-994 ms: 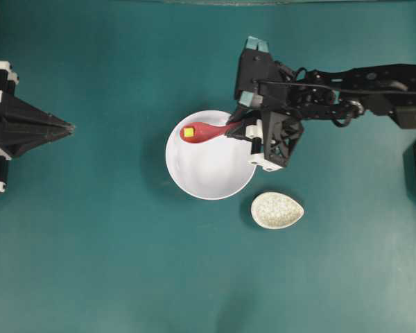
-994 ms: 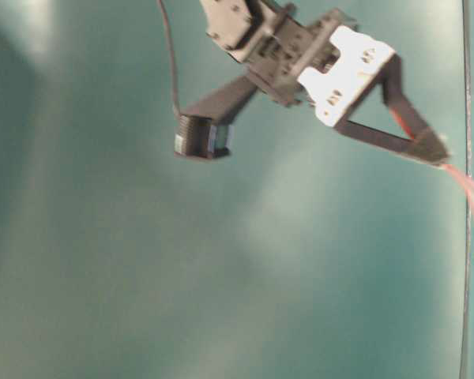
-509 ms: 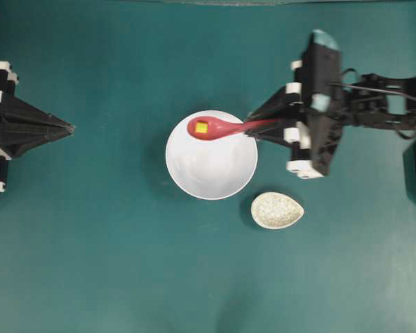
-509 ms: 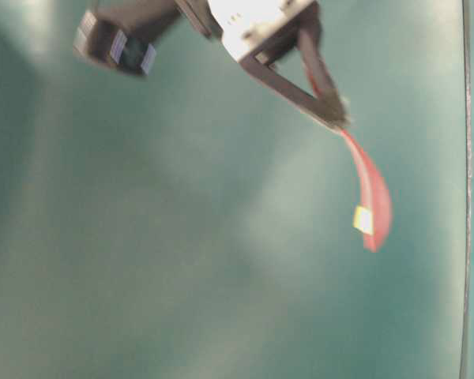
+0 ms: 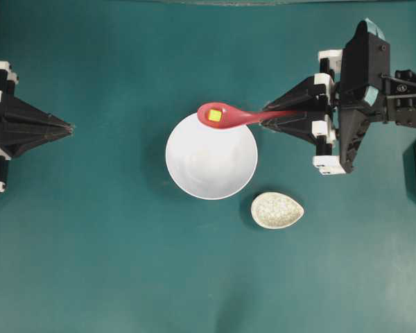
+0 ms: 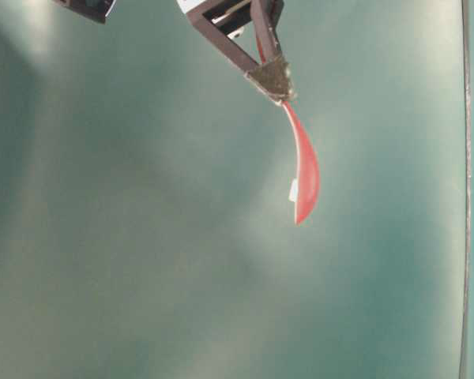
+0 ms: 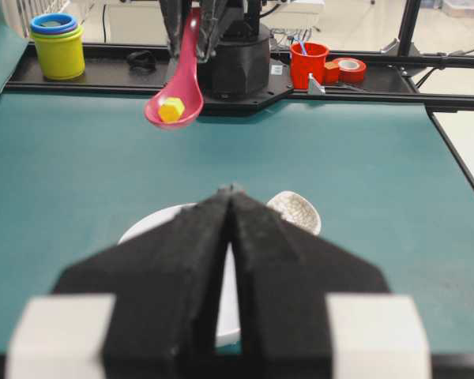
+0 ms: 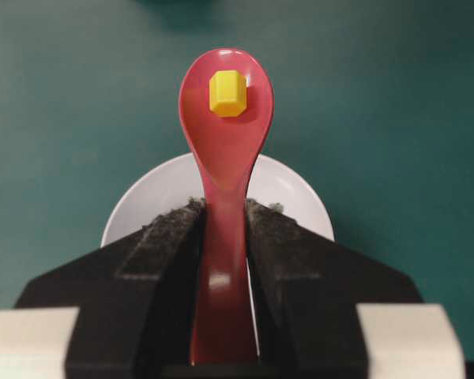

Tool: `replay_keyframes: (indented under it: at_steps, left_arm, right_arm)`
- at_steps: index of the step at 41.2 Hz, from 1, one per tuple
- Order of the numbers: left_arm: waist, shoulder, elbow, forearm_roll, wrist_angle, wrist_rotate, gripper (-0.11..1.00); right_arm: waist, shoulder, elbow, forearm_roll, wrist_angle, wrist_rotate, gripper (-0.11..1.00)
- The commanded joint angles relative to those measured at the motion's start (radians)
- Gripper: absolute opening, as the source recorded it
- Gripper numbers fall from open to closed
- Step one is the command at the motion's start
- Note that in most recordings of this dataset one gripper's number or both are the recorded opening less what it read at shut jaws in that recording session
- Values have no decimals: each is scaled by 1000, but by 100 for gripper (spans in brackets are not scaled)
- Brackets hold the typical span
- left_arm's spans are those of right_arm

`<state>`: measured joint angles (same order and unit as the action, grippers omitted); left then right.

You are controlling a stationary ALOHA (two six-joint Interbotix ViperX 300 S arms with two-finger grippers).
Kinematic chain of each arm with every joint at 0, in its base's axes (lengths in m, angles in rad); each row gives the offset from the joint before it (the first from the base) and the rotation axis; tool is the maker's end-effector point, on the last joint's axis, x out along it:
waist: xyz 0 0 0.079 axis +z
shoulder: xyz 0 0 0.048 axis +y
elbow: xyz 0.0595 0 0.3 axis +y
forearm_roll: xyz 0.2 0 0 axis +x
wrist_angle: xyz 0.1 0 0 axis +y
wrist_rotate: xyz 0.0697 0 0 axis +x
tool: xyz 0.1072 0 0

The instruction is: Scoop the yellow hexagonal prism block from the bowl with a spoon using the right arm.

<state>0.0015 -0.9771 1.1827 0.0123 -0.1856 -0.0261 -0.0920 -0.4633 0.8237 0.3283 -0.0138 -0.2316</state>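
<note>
My right gripper [image 5: 265,121] is shut on the handle of the pink-red spoon [image 5: 229,115], holding it level in the air above the far rim of the white bowl [image 5: 211,166]. The yellow hexagonal prism block [image 5: 215,116] lies in the spoon's scoop. In the right wrist view the block [image 8: 227,93] sits near the scoop's tip, with the spoon [image 8: 225,181] between the pads and the bowl [image 8: 142,201] below. The left wrist view shows the spoon [image 7: 177,95] and block [image 7: 171,109] raised above the bowl [image 7: 154,225]. My left gripper [image 5: 71,127] rests shut at the left edge.
A small speckled off-white spoon rest [image 5: 276,210] lies just right of the bowl's near side. Beyond the table's far edge stand a yellow and blue cup stack [image 7: 58,46] and a red cup [image 7: 309,63].
The right arm has lifted the spoon with the block out of the bowl and drawn it up and to the right, levelling it. The left arm has not moved.
</note>
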Motion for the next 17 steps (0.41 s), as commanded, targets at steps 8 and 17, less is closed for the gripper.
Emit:
replay_keyframes:
  at_steps: [8, 17]
  left_arm:
    - [2, 5, -23, 2, -3, -2, 0]
    - [2, 5, -23, 2, 8, -2, 0]
  right_arm:
    - [2, -8, -12, 2, -8, 0, 22]
    - [2, -8, -11, 2, -6, 0, 22]
